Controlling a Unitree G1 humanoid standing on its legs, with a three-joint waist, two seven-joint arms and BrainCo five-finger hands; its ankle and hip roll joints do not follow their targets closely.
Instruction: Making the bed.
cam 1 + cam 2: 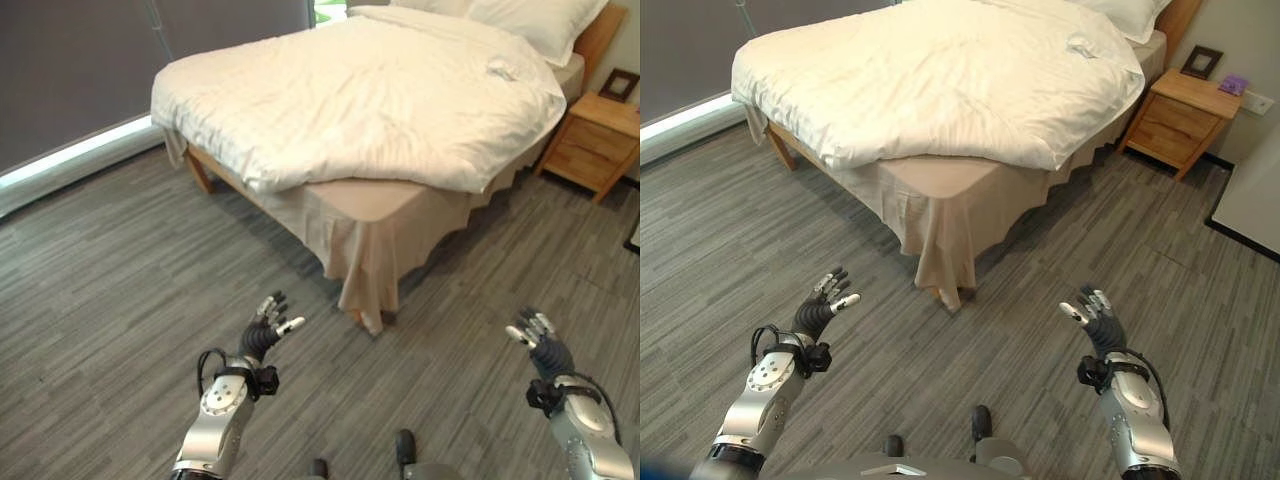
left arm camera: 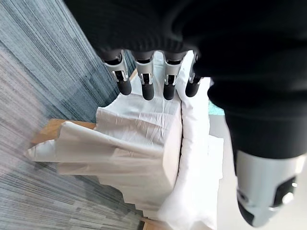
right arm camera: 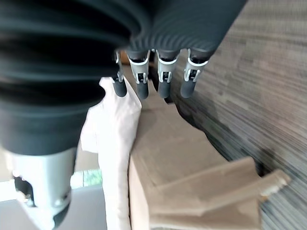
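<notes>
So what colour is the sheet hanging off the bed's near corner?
Beige sheet, under a cream duvet; clearest in the right eye view.

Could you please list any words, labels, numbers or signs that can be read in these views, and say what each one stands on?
None can be read.
The picture frame on the wooden nightstand: too small to tell whether it bears any print.
The small purple object beside it: likewise too small to read.
The white duvet, the beige sheet and both hands carry no visible lettering.
</notes>
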